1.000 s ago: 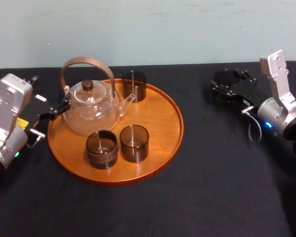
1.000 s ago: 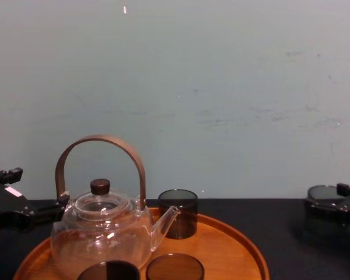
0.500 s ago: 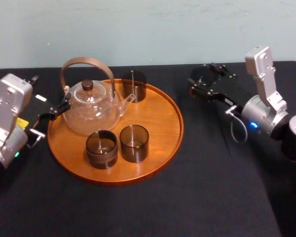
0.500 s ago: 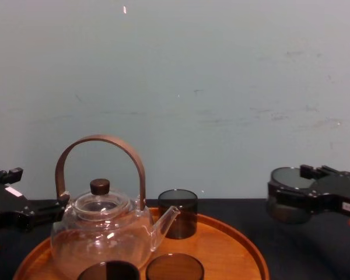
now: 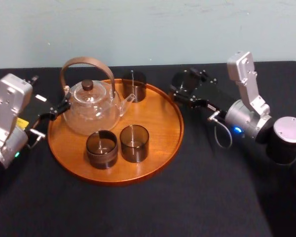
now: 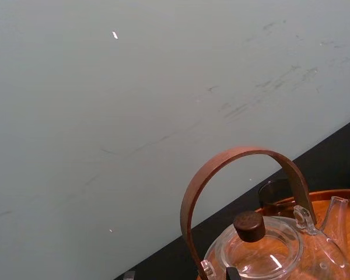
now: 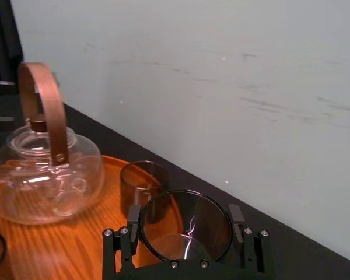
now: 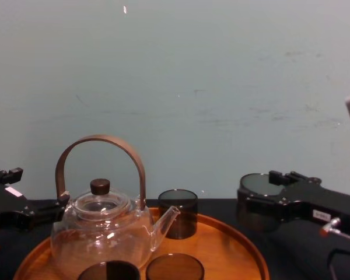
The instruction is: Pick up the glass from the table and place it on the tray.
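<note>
A dark smoked glass is held in my right gripper, which is shut on it just outside the far right rim of the round orange-brown tray. The right wrist view shows the glass upright between the black fingers, with the tray just beyond it. From the chest, the glass hangs level with the tray's right edge, over the black table. My left gripper rests at the tray's left rim beside the teapot.
A glass teapot with a brown hoop handle stands on the tray's back left. Three more dark glasses are on the tray: one at the back and two at the front. The tray's far right strip is bare.
My right arm has swung left across the table carrying the glass, from the far right to the tray's right rim. The left arm has not moved.
</note>
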